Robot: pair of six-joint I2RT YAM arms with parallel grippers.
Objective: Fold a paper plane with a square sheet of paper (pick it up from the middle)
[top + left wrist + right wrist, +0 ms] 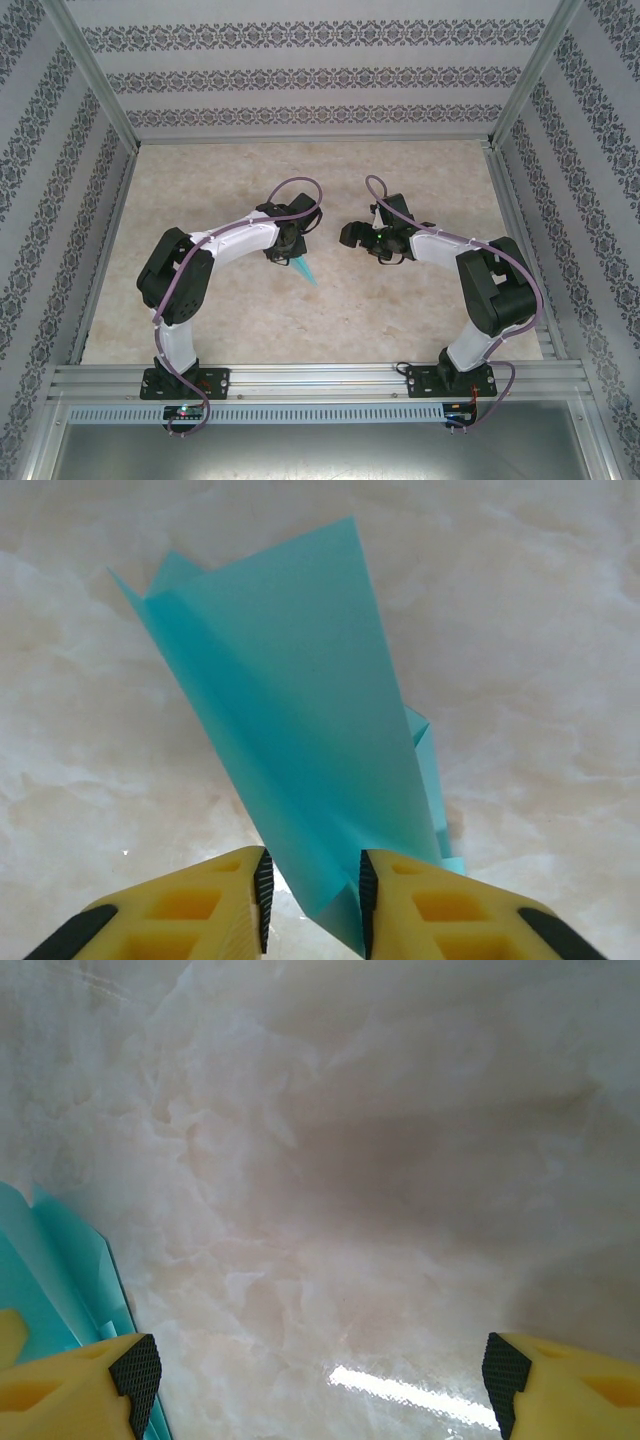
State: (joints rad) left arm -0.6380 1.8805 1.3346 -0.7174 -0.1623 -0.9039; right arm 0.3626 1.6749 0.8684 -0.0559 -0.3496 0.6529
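Observation:
The paper plane is a teal folded dart with a centre crease and layered wings. It lies on the marble table, widening away from my left gripper. Its narrow end sits between the yellow fingers and touches the right pad. A strip of table shows between the paper and the left pad, so the jaws stand slightly apart. From above, the paper plane pokes out below the left gripper. My right gripper hovers to its right, wide open with nothing in it. The plane's edge shows at that view's lower left.
The beige marble table is bounded by aluminium rails and patterned walls on three sides. Both arm bases are bolted to the near rail. A glare streak lies on the table under the right gripper.

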